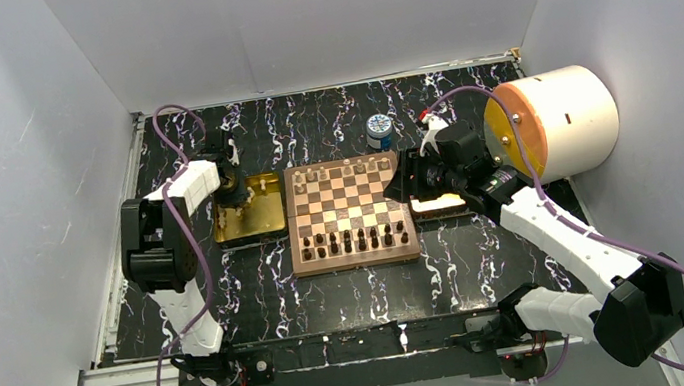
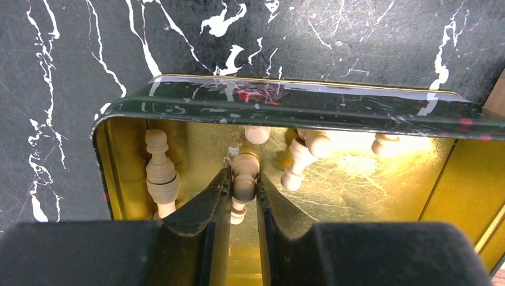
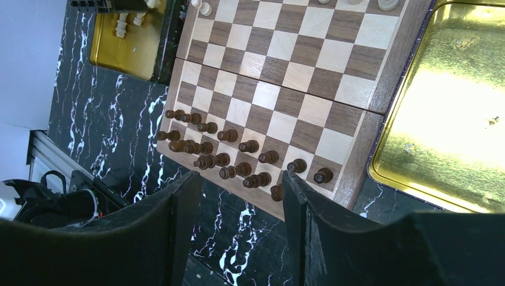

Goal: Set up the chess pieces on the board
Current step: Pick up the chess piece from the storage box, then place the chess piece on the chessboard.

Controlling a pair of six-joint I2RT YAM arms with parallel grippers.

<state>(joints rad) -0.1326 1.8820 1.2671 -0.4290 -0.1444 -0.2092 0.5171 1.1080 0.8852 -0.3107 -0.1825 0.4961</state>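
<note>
My left gripper (image 2: 244, 185) reaches down into the gold tray (image 2: 286, 101) left of the board (image 1: 349, 214). It is shut on a small cream chess piece (image 2: 245, 174), pinched by its rounded head. Several more cream pieces lie loose in that tray, among them a tall one (image 2: 162, 176) at the left and one (image 2: 301, 158) just right of the jaws. A few cream pieces (image 1: 315, 173) stand on the board's far rows. My right gripper (image 3: 238, 185) hangs open above the board's right edge with nothing between its fingers.
Dark brown pieces (image 3: 226, 155) fill the board's near rows. A second gold tray (image 3: 452, 119) lies right of the board. A blue-and-white jar (image 1: 378, 131) stands behind the board. A big white cylinder (image 1: 560, 122) lies at the far right.
</note>
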